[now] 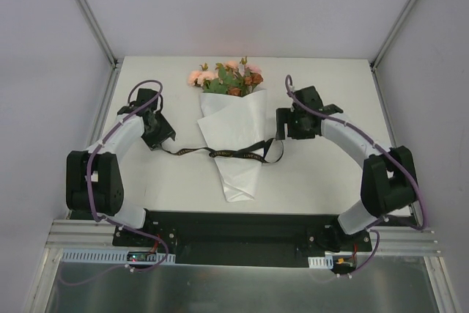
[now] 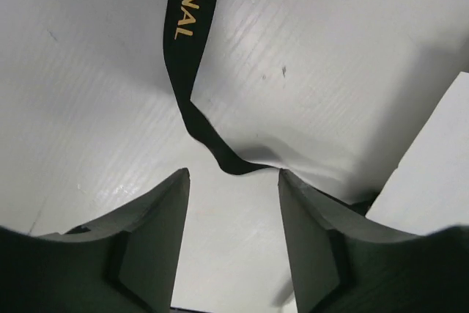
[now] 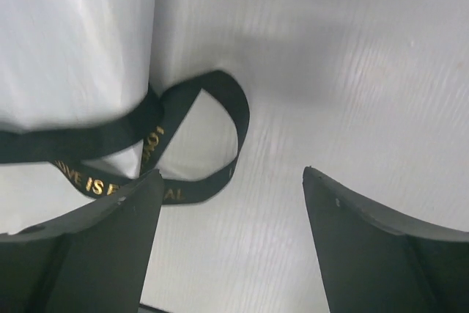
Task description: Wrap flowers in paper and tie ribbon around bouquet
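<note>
The bouquet (image 1: 233, 126) lay on the desk (image 1: 330, 174), the ribbon (image 1: 220, 153) across its paper cone (image 1: 238, 177). The left hand (image 2: 233, 174) stood partly open, the ribbon's end loose just beyond its fingertips (image 2: 176, 185). The right hand (image 3: 233, 174) gaped wide, the ribbon's loop just ahead beside the cone.

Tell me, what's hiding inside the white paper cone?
The flowers poke out at the top of the paper: pink and rust blooms with green leaves. Lower down, the paper covers everything inside, so their stems cannot be seen. The ribbon lies across the outside.

Ribbon (image 3: 88, 141) loops beside the paper (image 3: 73, 34), before parted fingers (image 3: 88, 254).
</note>
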Action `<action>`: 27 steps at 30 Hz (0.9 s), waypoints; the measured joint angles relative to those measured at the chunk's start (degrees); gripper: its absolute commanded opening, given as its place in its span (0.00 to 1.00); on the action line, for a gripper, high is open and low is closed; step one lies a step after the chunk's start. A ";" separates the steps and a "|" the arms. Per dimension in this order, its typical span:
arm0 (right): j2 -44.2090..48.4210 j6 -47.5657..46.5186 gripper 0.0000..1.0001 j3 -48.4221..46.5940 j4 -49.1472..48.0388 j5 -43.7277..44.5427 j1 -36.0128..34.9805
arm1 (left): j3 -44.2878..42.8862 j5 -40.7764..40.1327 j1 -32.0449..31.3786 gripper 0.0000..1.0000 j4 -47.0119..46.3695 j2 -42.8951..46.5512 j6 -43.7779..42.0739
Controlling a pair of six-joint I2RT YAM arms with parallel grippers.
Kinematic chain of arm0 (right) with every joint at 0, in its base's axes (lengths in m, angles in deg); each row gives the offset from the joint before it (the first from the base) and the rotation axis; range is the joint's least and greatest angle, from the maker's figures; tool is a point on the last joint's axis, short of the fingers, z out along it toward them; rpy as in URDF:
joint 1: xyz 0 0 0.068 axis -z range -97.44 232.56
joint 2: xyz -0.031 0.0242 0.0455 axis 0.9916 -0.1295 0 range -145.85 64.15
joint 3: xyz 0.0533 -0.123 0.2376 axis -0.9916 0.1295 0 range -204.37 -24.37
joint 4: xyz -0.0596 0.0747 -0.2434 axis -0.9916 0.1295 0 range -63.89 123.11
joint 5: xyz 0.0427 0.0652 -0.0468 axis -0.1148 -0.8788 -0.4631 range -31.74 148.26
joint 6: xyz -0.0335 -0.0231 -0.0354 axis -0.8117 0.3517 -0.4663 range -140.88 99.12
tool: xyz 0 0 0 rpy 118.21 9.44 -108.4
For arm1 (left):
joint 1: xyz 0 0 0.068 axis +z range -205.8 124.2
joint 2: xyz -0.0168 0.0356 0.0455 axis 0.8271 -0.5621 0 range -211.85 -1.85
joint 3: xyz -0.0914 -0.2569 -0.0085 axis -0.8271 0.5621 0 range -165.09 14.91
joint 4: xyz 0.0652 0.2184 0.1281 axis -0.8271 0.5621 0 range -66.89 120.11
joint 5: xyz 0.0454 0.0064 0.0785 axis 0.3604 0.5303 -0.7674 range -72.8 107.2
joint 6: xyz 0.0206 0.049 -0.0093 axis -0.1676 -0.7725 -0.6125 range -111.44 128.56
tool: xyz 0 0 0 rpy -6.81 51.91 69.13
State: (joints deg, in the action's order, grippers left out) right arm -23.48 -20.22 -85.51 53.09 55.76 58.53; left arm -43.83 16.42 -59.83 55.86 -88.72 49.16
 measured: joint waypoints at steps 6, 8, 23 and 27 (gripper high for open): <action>-8.00 -6.67 0.77 -5.99 -2.03 -8.81 4.72 | 5.22 3.15 0.02 0.99 -2.12 6.25 -1.55; -8.83 -8.22 0.77 -5.66 -2.05 -11.19 4.72 | 7.04 6.88 0.02 0.99 -3.54 8.46 -1.68; -11.23 -12.79 0.67 -4.70 -2.73 -11.67 1.73 | 14.56 24.24 -3.15 0.96 -11.30 -1.07 29.59; -11.61 -13.29 0.63 -4.59 -3.17 -11.32 0.68 | 14.53 23.69 -3.15 0.92 -13.99 -2.16 34.01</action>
State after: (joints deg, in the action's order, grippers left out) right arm -35.09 -33.50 -90.10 49.92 44.43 59.21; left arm -29.29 40.11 -62.98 41.88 -90.89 83.17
